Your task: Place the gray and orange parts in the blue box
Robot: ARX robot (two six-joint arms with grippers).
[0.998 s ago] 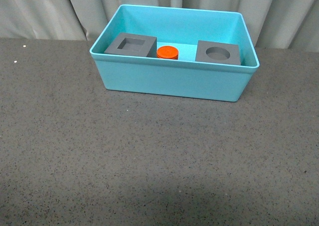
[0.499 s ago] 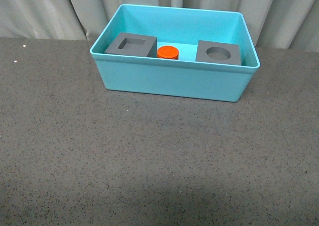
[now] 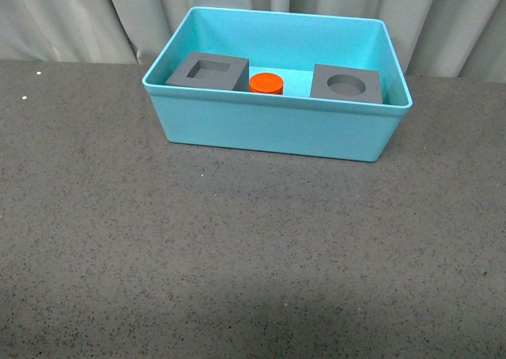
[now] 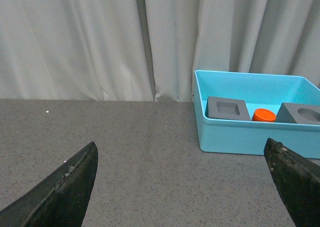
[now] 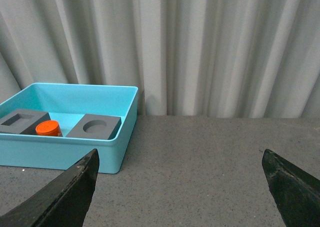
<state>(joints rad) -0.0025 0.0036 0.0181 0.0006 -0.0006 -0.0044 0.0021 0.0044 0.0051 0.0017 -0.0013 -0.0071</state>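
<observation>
**All three parts seated in the bin**

The blue box (image 3: 277, 130) is set at the bench's far edge. Along its near wall the square-recess cube (image 3: 207, 72), orange cylinder (image 3: 266, 83) and round-recess cube (image 3: 345, 84) are lined up — the task is judged complete. The left gripper (image 4: 180, 187) and right gripper (image 5: 177, 187) are spread wide — empty, well apart from the box.

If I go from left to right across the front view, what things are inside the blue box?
Gray cube with the square hole → orange cylinder → gray cube with the round hole, all in the blue box.
</observation>
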